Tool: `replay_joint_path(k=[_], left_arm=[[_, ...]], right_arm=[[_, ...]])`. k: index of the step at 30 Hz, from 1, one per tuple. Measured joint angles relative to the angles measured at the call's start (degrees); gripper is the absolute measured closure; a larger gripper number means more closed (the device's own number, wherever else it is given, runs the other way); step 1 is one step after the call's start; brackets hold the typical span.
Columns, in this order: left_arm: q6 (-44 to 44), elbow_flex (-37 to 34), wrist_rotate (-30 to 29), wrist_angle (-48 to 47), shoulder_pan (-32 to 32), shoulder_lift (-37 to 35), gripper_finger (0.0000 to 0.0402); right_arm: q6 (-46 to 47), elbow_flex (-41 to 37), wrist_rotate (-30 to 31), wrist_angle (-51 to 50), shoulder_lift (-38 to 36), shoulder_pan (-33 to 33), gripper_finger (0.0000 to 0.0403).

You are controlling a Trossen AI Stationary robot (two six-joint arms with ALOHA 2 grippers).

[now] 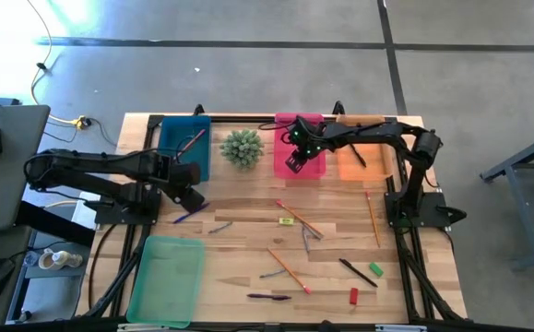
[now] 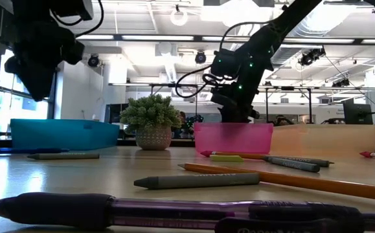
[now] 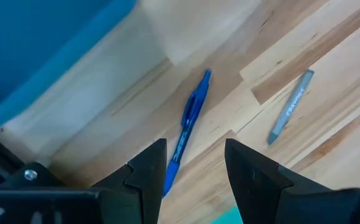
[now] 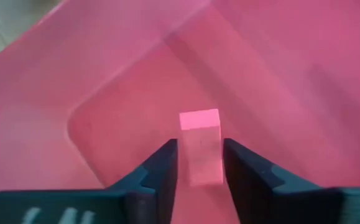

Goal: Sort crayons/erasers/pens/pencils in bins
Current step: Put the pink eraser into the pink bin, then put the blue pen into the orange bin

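One blocky pink eraser (image 4: 199, 146), glossy pink bin (image 4: 279, 68).

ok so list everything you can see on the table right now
bins: 4; blue, pink and orange along the far edge, light green near left
plant: 1; green; between the blue and pink bins
pencils: 3; orange; centre, near centre, right
crayons: 4; grey; mid table
pens: 5; blue by the blue bin, black right, dark purple near edge, reddish in the blue bin, black in the orange bin
erasers: 4; yellow centre, green and red near right, pink in the pink bin
left gripper: 1; dark; fingers open above the blue pen
right gripper: 1; dark; in the pink bin at the pink eraser
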Motion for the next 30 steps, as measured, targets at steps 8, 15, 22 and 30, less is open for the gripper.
replay_joint_path(k=[8, 15, 22, 30], left_arm=[[-3.75, -0.22, -0.77, 0.09, -3.97, 0.00, 0.0252], [-6.72, -0.23, -2.57, 0.43, -6.65, 0.00, 0.0252], [-7.33, -0.24, -2.56, 0.40, -9.25, 0.26, 0.0252], [-7.15, -0.26, -2.97, 0.82, -11.04, 5.04, 0.0252]], right_arm=[[0.22, 0.14, -0.68, -0.86, -1.44, -0.23, 0.0216], [-0.91, 5.73, -1.00, -6.77, -2.16, -1.11, 0.0215], [-1.89, 12.67, -0.99, -11.60, -2.16, -1.09, 0.0215], [-3.09, 17.53, -0.98, -11.86, -2.16, -1.09, 0.0215]])
